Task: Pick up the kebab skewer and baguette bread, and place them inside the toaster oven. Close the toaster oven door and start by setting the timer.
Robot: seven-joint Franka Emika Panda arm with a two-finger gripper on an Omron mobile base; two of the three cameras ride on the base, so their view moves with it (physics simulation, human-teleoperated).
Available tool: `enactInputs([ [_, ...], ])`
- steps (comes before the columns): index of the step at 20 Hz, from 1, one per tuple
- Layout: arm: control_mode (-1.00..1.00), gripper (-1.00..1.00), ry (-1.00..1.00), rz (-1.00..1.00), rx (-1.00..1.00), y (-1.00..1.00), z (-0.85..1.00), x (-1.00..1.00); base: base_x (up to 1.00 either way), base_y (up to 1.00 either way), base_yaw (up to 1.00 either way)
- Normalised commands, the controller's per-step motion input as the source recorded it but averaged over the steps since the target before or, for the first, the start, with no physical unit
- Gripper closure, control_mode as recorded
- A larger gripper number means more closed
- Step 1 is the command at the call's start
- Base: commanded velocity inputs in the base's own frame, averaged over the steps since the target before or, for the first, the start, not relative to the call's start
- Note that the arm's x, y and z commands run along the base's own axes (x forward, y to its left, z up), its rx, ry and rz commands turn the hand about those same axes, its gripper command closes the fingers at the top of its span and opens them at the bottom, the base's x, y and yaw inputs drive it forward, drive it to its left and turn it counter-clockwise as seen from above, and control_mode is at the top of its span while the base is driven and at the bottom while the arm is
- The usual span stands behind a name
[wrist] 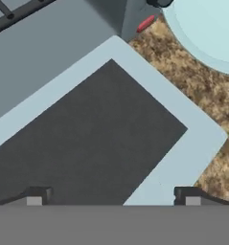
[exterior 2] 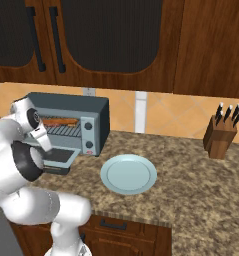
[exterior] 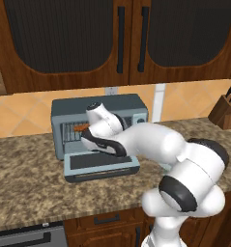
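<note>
Toaster oven [exterior: 136, 107] standing on the speckled brown counter [exterior: 25, 183] against the tiled back wall, below dark wooden cabinets [exterior: 64, 38]. Oven door [exterior: 101, 164] dropped flat toward the front, hinged along its lower edge, dark window facing up; seen again from the right [exterior 2: 58, 157] and from close above in the hand view [wrist: 87, 139]. Inside, on the wire rack [exterior: 68, 131], an orange-brown baguette [exterior 2: 58, 121] lying lengthwise, one end also peeking out past the arm in the left base view [exterior: 80, 128]. Kebab skewer not made out in any view (possibly hidden behind the arm, cannot tell). Knob panel [exterior 2: 89, 134] on the oven's right side, two round knobs and a small red mark below them.

End effector [wrist: 113, 197] hovering over the open door, fingers spread wide apart, nothing between them, tips [wrist: 39, 195] framing the door's dark window. Arm's wrist [exterior: 100, 120] in front of the oven mouth, blocking much of the interior from the left camera.

Pale blue plate [exterior 2: 128, 174] bare on the counter just right of the oven, rim showing in the hand view too [wrist: 202, 28]. Knife block [exterior 2: 220, 135] well off to the right near the wall, dark handles sticking up.
</note>
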Motion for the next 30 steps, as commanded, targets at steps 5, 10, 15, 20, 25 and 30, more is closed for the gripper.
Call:
enactInputs([
  [5, -1.0, -1.0, 0.0, 0.31, 0.07, 0.04, 0.27, -1.0, 0.0, 0.0, 0.0],
  [10, -1.0, -1.0, 0.0, 0.38, 0.1, 0.03, -0.01, -0.9, 0.0, 0.0, 0.0],
  [15, -1.0, -1.0, 0.0, 0.29, 0.16, 0.17, -0.29, -0.25, 0.0, 0.0, 0.0],
  [20, -1.0, -1.0, -0.07, 0.18, 0.09, 0.27, -0.36, 0.03, 0.0, 0.0, 0.0],
  [25, -1.0, -1.0, -0.07, 0.12, 0.0, 0.24, -0.34, 0.54, 0.0, 0.0, 0.0],
  [30, -1.0, -1.0, -0.08, 0.08, 0.0, 0.05, -0.3, 0.16, 0.0, 0.0, 0.0],
])
